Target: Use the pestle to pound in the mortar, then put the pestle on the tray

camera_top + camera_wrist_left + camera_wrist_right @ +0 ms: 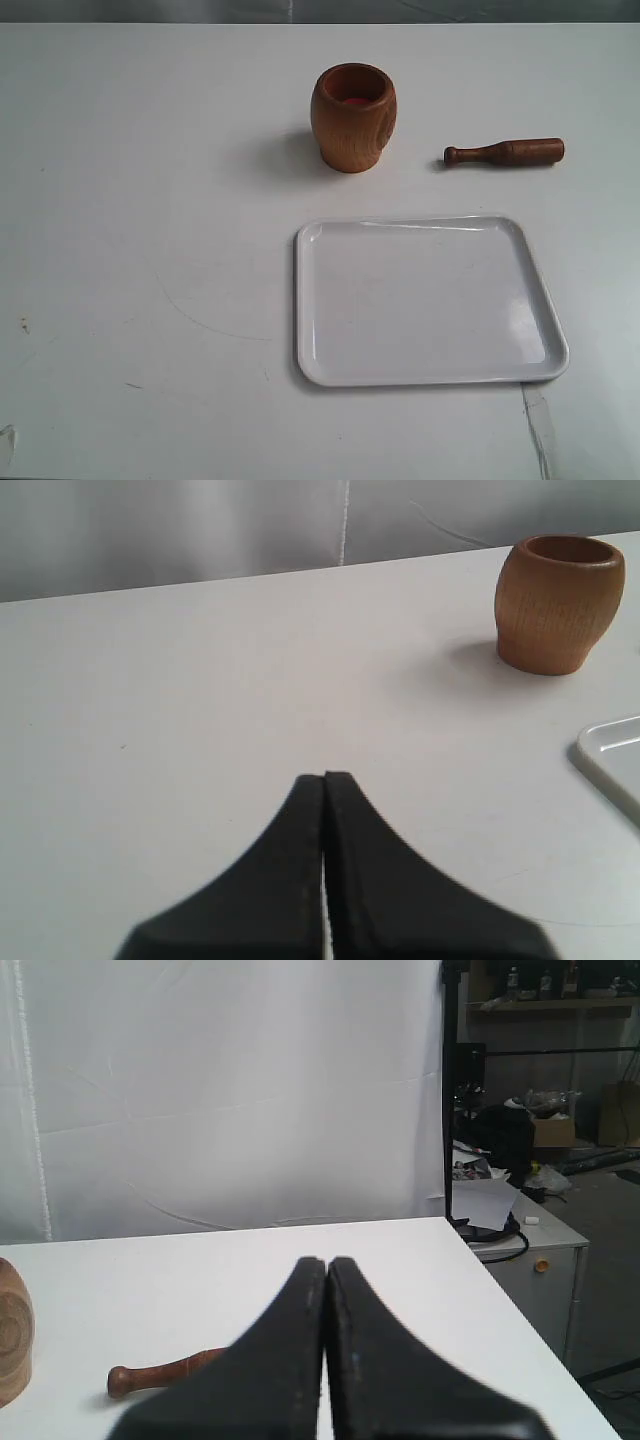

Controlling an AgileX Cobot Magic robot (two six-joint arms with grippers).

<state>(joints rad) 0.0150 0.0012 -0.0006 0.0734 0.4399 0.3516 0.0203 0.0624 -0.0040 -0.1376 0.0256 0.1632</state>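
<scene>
The orange-brown mortar [353, 117] stands upright on the white table, its reddish inside showing. To its right lies the dark pestle [505, 152], flat on the table with its small knob toward the mortar. The white tray [430, 300] rests nearer the front with nothing in it. No gripper shows in the exterior view. My left gripper [326, 777] is shut on nothing, well short of the mortar [556, 602] and the tray corner [612, 756]. My right gripper [326, 1261] is also shut on nothing, with the pestle [160, 1371] partly hidden behind its fingers and the mortar's side [14, 1330] at the frame edge.
The table's right edge [520, 1310] drops off beside a cabinet and cables. A white backdrop hangs behind the table. Faint scuff marks [200, 320] cross the tabletop at front left.
</scene>
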